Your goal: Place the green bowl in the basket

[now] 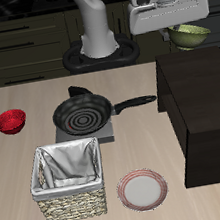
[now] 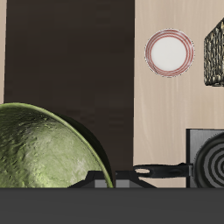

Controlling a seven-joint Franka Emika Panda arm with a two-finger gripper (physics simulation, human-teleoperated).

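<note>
Gripper [image 1: 184, 29] is holding the green bowl [image 1: 192, 35] up in the air, above the dark cabinet [image 1: 205, 106] at the side of the bench [image 1: 20, 168]. Bowl is hanging just under the gripper body, tilted, opening facing partly sideways rather than straight up; round, so no long axis to speak of. In the wrist view the green bowl [image 2: 44, 149] is filling much of the frame with its rim [image 2: 79, 131] running as an arc; fingers appear clamped on the rim, though the contact itself is hidden.

Basket [image 1: 68, 180] is sitting near the bench's front edge, well apart from the bowl, cloth lining visible inside. White plate [image 1: 143, 190] is lying just beside the basket. Frying pan [image 1: 82, 113] is resting on the grey burner [image 1: 104, 133] behind the basket. Red bowl [image 1: 10, 122] is sitting far across the bench.
</note>
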